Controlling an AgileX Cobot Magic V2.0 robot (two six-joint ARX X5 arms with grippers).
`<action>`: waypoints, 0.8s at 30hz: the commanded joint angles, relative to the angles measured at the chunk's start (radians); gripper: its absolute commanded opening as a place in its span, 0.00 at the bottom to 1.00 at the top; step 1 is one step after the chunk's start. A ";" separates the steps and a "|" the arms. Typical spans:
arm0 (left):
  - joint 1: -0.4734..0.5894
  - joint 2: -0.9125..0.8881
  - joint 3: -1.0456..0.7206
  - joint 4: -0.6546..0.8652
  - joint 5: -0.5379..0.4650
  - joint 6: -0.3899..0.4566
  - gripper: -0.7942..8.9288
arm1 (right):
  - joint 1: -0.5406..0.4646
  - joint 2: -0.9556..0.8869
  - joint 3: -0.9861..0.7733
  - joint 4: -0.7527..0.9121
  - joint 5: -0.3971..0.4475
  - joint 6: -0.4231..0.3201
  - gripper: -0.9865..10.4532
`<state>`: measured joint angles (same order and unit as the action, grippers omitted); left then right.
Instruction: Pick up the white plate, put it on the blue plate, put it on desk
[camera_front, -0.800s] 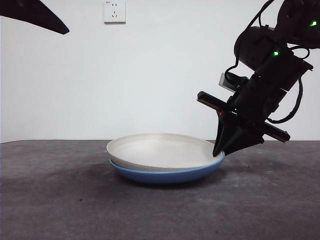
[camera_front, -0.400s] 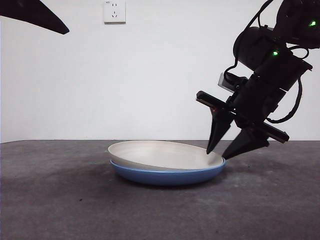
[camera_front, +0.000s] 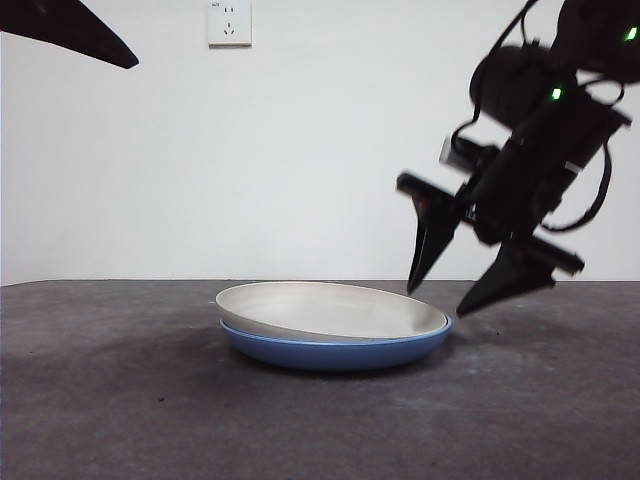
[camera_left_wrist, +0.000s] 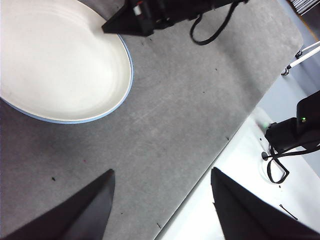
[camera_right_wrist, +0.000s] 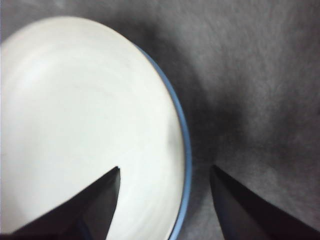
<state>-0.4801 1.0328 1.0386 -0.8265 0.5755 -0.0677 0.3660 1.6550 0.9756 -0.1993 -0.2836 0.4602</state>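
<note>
The white plate (camera_front: 330, 310) is wide, shallow and cream-white with a matte face and a low curved rim; it sits nested in the glossy mid-blue blue plate (camera_front: 330, 350), whose rim shows as a thin blue band beneath it, and it leans a little, higher at its left edge. Both lie at the lower centre of the front view on the dark, mottled grey-brown worktop (camera_front: 120, 400). The right hand (camera_front: 440, 298) hangs at the right of that frame, just above the plates' right rim and clear of it, its two black jaws spread wide and holding nothing. In the right wrist view one jaw sits over the white plate (camera_right_wrist: 85, 120) and the other over the worktop (camera_right_wrist: 260, 90), with the blue plate (camera_right_wrist: 186, 150) rim between them. The left hand (camera_left_wrist: 161, 181) waits well apart over bare worktop (camera_left_wrist: 170, 115), its jaws also spread and empty.
</note>
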 joint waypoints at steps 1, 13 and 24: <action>-0.005 0.003 0.007 0.010 0.005 0.014 0.40 | 0.004 -0.063 0.021 -0.018 0.019 -0.059 0.34; -0.005 0.003 0.007 0.011 0.005 0.015 0.40 | 0.006 -0.422 0.021 -0.305 -0.032 -0.222 0.34; -0.005 0.003 0.007 0.011 0.005 0.015 0.40 | 0.043 -0.650 0.021 -0.681 -0.165 -0.358 0.34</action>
<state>-0.4801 1.0328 1.0386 -0.8261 0.5755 -0.0677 0.4011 1.0000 0.9794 -0.8742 -0.4442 0.1429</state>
